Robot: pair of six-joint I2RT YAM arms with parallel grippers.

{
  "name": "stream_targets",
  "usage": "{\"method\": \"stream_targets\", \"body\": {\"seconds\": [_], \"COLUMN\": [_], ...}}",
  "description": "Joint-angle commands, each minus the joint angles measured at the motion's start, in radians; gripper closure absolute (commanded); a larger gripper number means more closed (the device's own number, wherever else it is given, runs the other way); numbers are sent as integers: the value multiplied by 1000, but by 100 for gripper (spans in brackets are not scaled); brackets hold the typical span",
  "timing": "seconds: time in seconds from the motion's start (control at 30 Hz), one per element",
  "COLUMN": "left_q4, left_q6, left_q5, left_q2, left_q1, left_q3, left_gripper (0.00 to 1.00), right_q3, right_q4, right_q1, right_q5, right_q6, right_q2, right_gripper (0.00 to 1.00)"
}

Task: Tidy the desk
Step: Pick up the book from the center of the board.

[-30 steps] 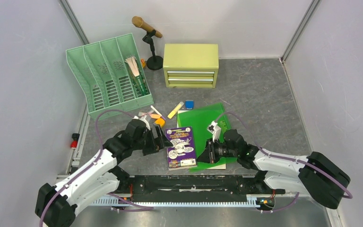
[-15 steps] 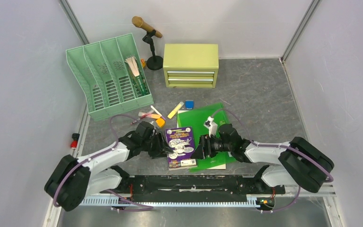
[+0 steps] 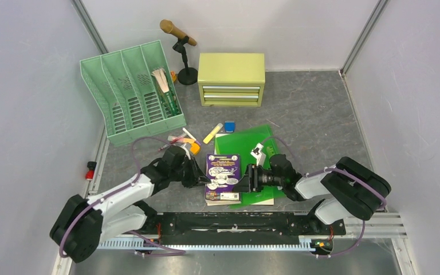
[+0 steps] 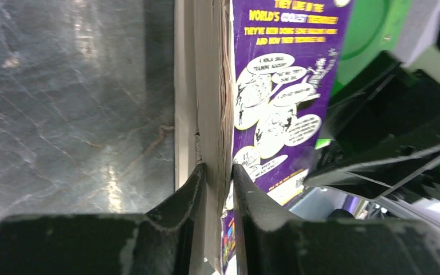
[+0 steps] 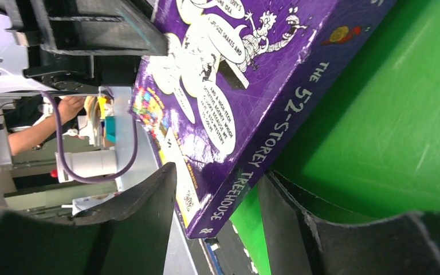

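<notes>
A purple paperback book (image 3: 223, 176) lies near the front of the dark grey desk (image 3: 312, 114), partly over a green folder (image 3: 258, 146). My left gripper (image 3: 199, 176) is at the book's left page edge. In the left wrist view its jaws (image 4: 217, 175) are shut on the page block of the book (image 4: 281, 86), with the desk (image 4: 74, 86) beneath. My right gripper (image 3: 246, 181) is at the book's right side. In the right wrist view its jaws (image 5: 215, 200) stand open around a spine corner of the book (image 5: 235, 86), with gaps on both sides, over the green folder (image 5: 389, 126).
A green file rack (image 3: 129, 91) stands back left, with a microphone on a stand (image 3: 179, 35) and a yellow-green two-drawer cabinet (image 3: 231, 78) behind. A yellow marker (image 3: 212, 133), a blue eraser (image 3: 229, 126) and small orange and pink items (image 3: 189, 143) lie beyond the book.
My left gripper moved in and shut on the book's left page edge. My right gripper opened and slid left around the spine. The book shifted slightly right and straightened.
</notes>
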Motion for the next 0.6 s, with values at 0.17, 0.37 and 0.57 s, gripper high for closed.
{"method": "stream_targets", "body": {"seconds": [0.17, 0.37, 0.57], "left_q4": [73, 73, 74], "left_q6": [-116, -127, -136], "left_q5": [108, 117, 115], "left_q2": [-183, -236, -291], "left_q1": [-25, -38, -57], "left_q3": [-17, -49, -48], "left_gripper": [98, 98, 98], "right_q3": [-82, -123, -119], "right_q4": [614, 955, 857], "right_q1": [14, 14, 14], "right_q5": [-64, -55, -69], "right_q6": [294, 498, 458], "right_q2": [30, 120, 103], "right_gripper": [45, 50, 49]}}
